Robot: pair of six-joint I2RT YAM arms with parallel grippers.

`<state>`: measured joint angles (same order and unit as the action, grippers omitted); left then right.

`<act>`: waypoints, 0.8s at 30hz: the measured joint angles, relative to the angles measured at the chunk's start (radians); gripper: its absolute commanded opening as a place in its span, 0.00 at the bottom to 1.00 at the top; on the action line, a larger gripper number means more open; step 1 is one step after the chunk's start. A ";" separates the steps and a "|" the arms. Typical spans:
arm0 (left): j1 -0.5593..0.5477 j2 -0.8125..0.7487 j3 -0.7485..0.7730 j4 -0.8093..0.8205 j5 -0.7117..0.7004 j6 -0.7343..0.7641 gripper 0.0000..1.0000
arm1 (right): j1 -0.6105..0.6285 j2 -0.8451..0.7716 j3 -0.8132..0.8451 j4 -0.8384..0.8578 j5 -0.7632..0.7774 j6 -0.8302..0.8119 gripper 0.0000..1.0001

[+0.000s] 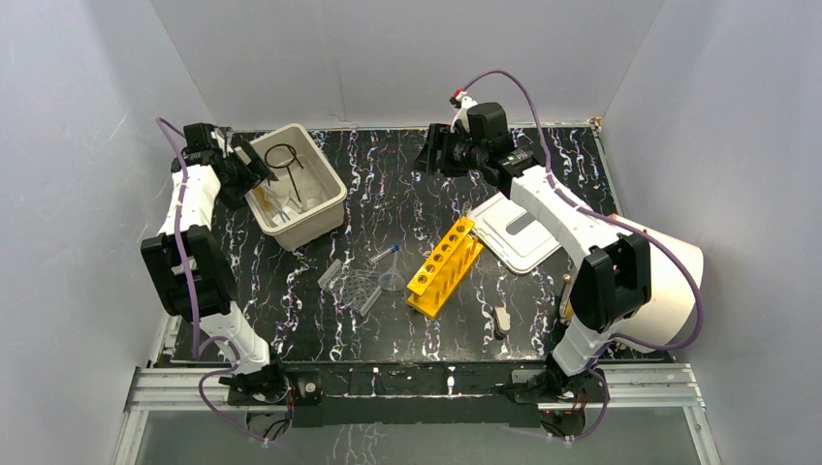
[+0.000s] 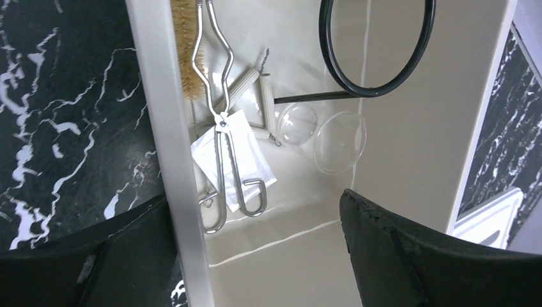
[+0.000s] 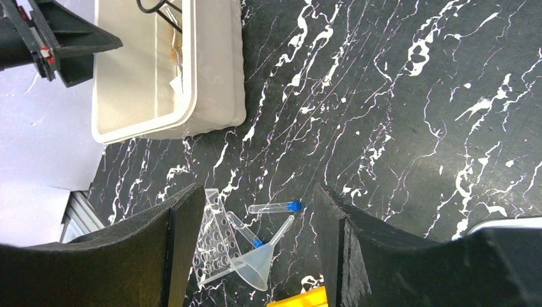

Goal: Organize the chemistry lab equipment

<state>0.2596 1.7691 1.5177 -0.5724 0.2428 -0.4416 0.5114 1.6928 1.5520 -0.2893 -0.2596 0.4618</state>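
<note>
My left gripper [image 1: 248, 170] is open and empty, hovering over the left rim of the beige bin [image 1: 328, 206]. In the left wrist view its gap [image 2: 255, 256] straddles the bin rim [image 2: 169, 160]. Inside lie a black wire loop [image 2: 367, 93], metal tongs [image 2: 224, 128], a brush [image 2: 186, 57], a clay triangle [image 2: 262, 102] and two clear watch glasses [image 2: 339, 142]. My right gripper [image 1: 432, 155] is open and empty, high over the back middle of the table. Between its fingers I see a clear funnel [image 3: 259, 268], two blue-capped tubes [image 3: 275, 207] and a clear ridged tray [image 3: 214, 246]. The yellow tube rack [image 1: 444, 266] lies mid-table.
A white slotted lid [image 1: 523, 232] lies right of the yellow rack. A big white cylinder [image 1: 674, 281] stands at the right edge behind my right arm. A small pale item [image 1: 501, 320] lies near the front. Grey walls close in the table.
</note>
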 measured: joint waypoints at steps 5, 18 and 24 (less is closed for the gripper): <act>0.011 0.048 0.014 0.019 0.074 0.013 0.83 | 0.035 0.002 0.004 -0.013 0.014 -0.037 0.70; -0.002 0.174 0.129 0.075 0.259 0.014 0.80 | 0.237 0.160 0.133 -0.148 0.213 -0.232 0.71; -0.015 0.188 0.154 0.063 0.235 0.014 0.87 | 0.327 0.229 0.135 -0.243 0.304 -0.309 0.73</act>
<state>0.2443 1.9568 1.6718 -0.5098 0.4782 -0.4271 0.8387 1.9221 1.6871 -0.5323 0.0444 0.1532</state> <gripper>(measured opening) 0.834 0.721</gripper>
